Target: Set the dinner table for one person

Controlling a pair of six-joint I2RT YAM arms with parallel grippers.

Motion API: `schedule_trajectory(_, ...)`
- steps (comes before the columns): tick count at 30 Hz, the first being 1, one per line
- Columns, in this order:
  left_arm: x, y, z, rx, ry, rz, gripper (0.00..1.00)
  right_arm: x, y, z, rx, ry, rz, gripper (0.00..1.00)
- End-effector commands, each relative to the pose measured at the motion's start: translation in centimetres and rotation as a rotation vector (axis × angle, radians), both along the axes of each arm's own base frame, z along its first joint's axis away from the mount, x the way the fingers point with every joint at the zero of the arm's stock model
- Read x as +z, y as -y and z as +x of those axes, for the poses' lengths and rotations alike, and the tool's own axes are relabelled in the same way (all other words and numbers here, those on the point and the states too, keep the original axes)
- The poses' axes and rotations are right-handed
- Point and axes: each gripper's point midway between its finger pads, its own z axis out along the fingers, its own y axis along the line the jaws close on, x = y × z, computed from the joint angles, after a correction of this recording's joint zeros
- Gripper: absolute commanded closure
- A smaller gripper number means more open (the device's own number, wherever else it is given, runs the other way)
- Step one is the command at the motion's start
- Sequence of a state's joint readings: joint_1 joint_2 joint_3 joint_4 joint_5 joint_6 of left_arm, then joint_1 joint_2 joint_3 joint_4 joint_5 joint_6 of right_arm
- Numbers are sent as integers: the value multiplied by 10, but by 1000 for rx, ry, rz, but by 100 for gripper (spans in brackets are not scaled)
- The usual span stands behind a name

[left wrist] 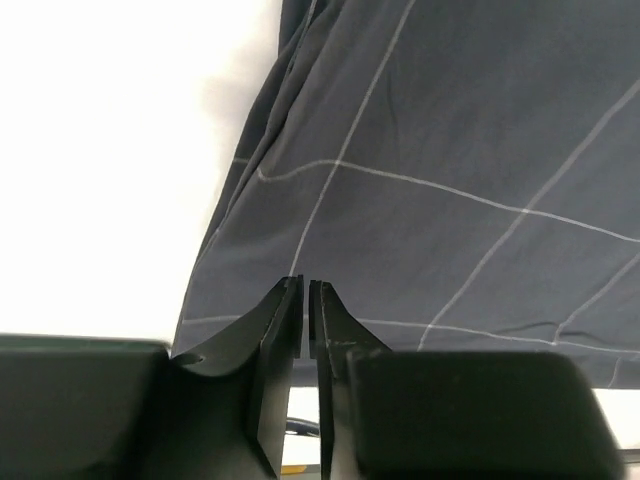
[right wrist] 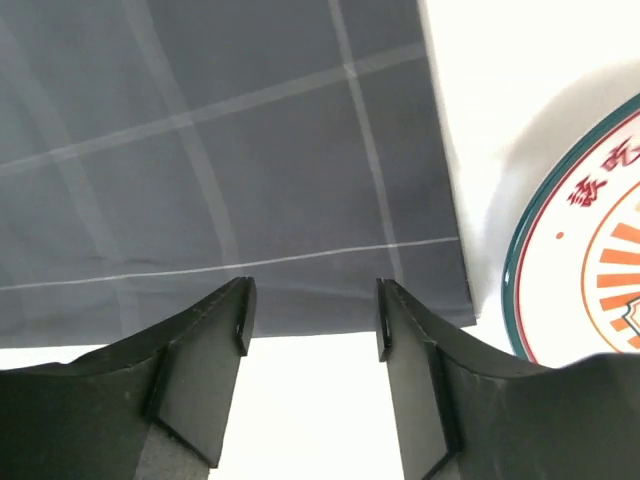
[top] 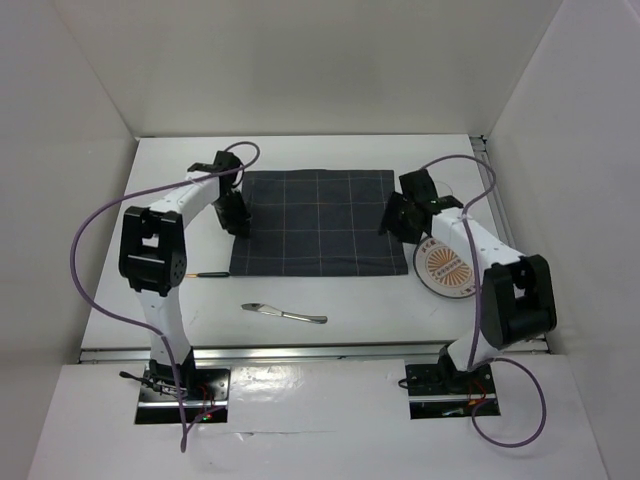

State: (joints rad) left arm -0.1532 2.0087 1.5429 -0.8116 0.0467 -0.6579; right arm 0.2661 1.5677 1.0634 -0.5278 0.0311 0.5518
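Spreading the cloth mid-tabletop seems done, the left gripper narrow at its 9 o'clock edge and the right gripper wide at 4 o'clock, so the plate at 3 o'clock likely needs grasping next.

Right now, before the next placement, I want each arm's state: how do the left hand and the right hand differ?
The left hand has its fingers shut to a thin slit; the right hand has its fingers wide apart. The left hand sits over the left edge of the dark cloth; the right hand is by its right edge, beside the plate. Both are black and hold nothing visible.
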Motion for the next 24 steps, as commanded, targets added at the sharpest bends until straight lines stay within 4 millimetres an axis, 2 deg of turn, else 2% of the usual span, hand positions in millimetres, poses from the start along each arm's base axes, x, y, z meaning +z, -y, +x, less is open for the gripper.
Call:
schedule_trajectory(1, 36, -3, 6, 15, 72, 20, 73, 57, 0, 8, -16, 118, 15, 36)
schedule_trajectory(3, 44, -5, 5, 18, 86, 28, 72, 65, 7, 7, -57, 132, 22, 34)
schedule_trajectory(4, 51, -6, 6, 9, 100, 28, 72, 74, 13, 3, -79, 154, 26, 30)
schedule_trajectory(5, 64, -7, 9, 13, 138, 33, 70, 72, 24, -2, -114, 146, 27, 30)
schedule_trajectory(6, 69, -8, 7, 3, 142, 35, 67, 76, 27, -5, -133, 154, 49, 28)
schedule_trajectory(7, 79, -7, 10, 4, 171, 31, 66, 88, 33, -11, -153, 190, 73, 27)
schedule_trajectory(8, 85, -8, 9, -13, 188, 34, 66, 80, 49, -19, -213, 165, 89, 26)
schedule_trajectory(9, 101, -5, 10, -27, 234, 12, 65, 80, 55, -25, -237, 164, 116, 26)
schedule_trajectory(10, 109, -3, 11, -29, 262, -1, 58, 78, 56, -34, -246, 146, 167, 24)
schedule_trajectory(11, 117, -2, 11, -46, 292, -8, 57, 86, 61, -42, -269, 177, 201, 21)
schedule_trajectory(12, 127, 2, 13, -66, 335, -32, 51, 72, 75, -55, -346, 137, 226, 21)
schedule_trajectory(13, 143, 4, 11, -71, 386, -51, 45, 70, 75, -63, -364, 129, 264, 20)
schedule_trajectory(14, 146, 6, 9, -86, 402, -63, 45, 76, 78, -72, -400, 151, 291, 17)
schedule_trajectory(15, 151, 13, 7, -120, 423, -99, 42, 65, 86, -82, -450, 131, 293, 14)
schedule_trajectory(16, 159, 18, 11, -150, 468, -124, 27, 65, 87, -86, -467, 137, 309, 7)
schedule_trajectory(17, 162, 27, 10, -189, 478, -148, 22, 65, 92, -96, -499, 134, 298, 0)
schedule_trajectory(19, 172, 40, 7, -250, 497, -181, 21, 59, 100, -104, -557, 117, 304, 0)
schedule_trajectory(21, 169, 51, 6, -296, 481, -177, 19, 61, 102, -108, -577, 123, 338, 0)
schedule_trajectory(24, 171, 55, 4, -314, 486, -159, 19, 59, 108, -116, -649, 115, 390, 0)
